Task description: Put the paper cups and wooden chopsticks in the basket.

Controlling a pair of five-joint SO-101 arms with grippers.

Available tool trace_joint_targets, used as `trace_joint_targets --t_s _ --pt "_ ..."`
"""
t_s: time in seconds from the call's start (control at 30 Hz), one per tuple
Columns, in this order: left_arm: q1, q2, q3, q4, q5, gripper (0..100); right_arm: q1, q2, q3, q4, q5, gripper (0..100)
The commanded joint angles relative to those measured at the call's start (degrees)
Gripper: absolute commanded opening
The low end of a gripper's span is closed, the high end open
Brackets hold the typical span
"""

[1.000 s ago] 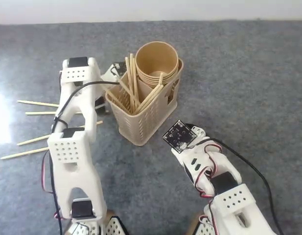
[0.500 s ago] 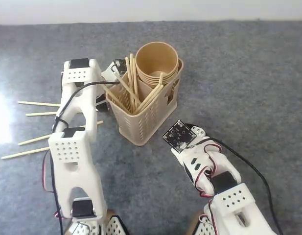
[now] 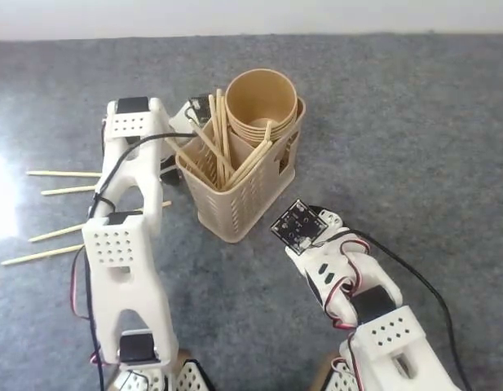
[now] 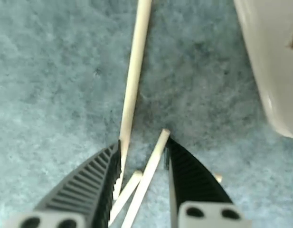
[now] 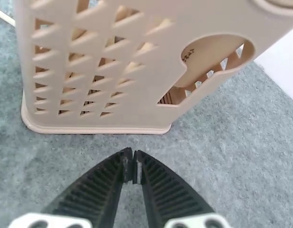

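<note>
While the basket (image 3: 243, 199) holds stacked paper cups (image 3: 262, 98) plus a bundle of chopsticks (image 3: 221, 151) leaning beside them, more loose chopsticks (image 3: 63, 173) lie on the grey table (image 3: 414, 122) past the left arm (image 3: 125, 244). Left gripper (image 4: 144, 164) sits low with fingers (image 4: 89, 180) spread — three stick ends (image 4: 147, 173) lie in the gap, one touching a finger; right gripper (image 5: 132, 166) clenched on nothing, just short of the basket wall.

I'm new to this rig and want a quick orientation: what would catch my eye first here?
The tan basket in the middle of the grey table stands out, holding stacked paper cups and a fan of wooden chopsticks. Left of it, loose chopsticks lie on the table, with the left gripper open astride some of them. The right gripper sits shut facing the basket's wall.
</note>
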Motion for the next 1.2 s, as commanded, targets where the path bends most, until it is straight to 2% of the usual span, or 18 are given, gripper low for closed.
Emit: trace_joint_targets --t_s 0.0,0.1,0.23,0.33,0.4,0.67,1.17 --pt "1.1 3.3 -5.6 1.6 -0.6 15 0.0 -0.7 -0.5 -1.0 0.7 0.6" --pt "2.0 5.4 -11.5 9.5 -2.6 15 0.0 -0.7 -0.5 -1.0 0.7 0.6" --pt "2.8 10.5 -18.9 15.4 -4.9 15 0.0 -0.7 -0.5 -1.0 0.7 0.6" --pt "3.1 14.3 -25.3 18.7 -5.5 8 0.0 -0.7 -0.5 -1.0 0.7 0.6" --pt "2.9 15.8 -27.6 18.9 -5.8 0 0.0 -0.7 -0.5 -1.1 0.7 0.6" --pt "2.5 14.3 -30.0 18.9 -5.8 1 0.0 -0.8 -0.5 -1.2 0.7 0.6" --pt "0.4 -10.6 -31.3 18.9 2.8 1 0.0 -0.8 -0.5 -1.1 0.7 0.6"
